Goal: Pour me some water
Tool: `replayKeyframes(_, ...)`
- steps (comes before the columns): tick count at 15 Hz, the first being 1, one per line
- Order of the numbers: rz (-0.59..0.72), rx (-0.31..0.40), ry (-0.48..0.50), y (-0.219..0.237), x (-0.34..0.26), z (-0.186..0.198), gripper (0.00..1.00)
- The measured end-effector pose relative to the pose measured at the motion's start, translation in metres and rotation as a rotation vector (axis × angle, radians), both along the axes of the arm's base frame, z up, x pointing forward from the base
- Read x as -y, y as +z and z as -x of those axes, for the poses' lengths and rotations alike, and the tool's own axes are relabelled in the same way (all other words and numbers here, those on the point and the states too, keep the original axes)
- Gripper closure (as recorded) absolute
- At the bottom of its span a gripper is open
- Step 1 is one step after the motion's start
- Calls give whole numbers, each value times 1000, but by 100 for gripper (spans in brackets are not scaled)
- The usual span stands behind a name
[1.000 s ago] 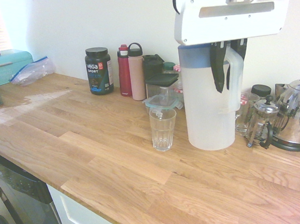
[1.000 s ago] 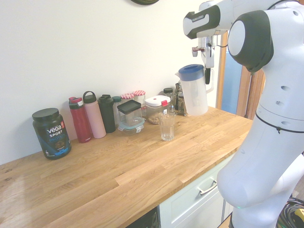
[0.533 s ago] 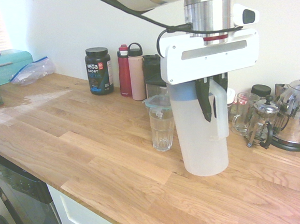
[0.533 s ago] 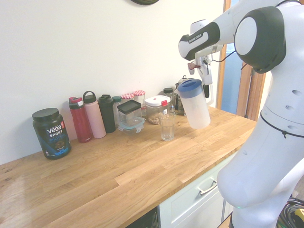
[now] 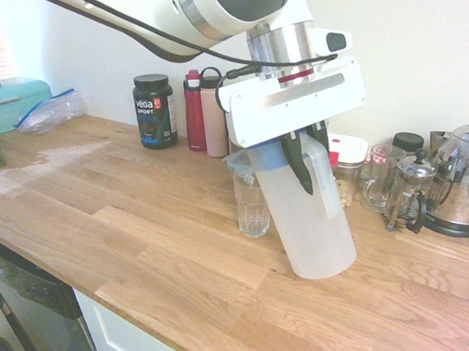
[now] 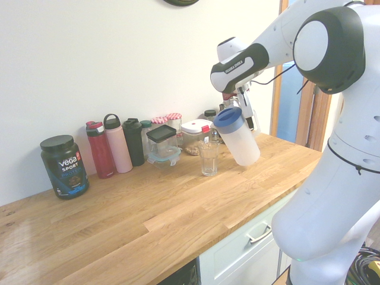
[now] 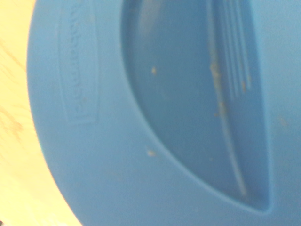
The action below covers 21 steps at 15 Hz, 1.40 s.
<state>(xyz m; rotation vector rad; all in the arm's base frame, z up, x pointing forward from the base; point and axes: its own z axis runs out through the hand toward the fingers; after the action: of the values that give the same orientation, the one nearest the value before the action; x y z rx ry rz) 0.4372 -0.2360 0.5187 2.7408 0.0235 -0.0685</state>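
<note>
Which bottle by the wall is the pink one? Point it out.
The pink bottle with the dark loop-handle cap, standing between the red bottle and the dark green bottle; its neighbours differ in colour.

the black tub [image 5: 155,111] near the wall is showing "vega sport" in white on its label. the white arm [image 6: 240,59] is carrying white print on a dark band along its side, too small to read. the blue lid [image 7: 155,113] is bearing raised, blurred lettering.
</note>
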Motion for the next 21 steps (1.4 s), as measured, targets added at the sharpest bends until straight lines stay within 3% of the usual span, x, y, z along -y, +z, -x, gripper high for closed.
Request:
replayKeyframes(5,121,-52,41,-18,-20,0,100)
replayKeyframes(14,290,-84,105,-23,-49,-7,100)
replayKeyframes(21,376,-113,102,-34,-42,-2,100)
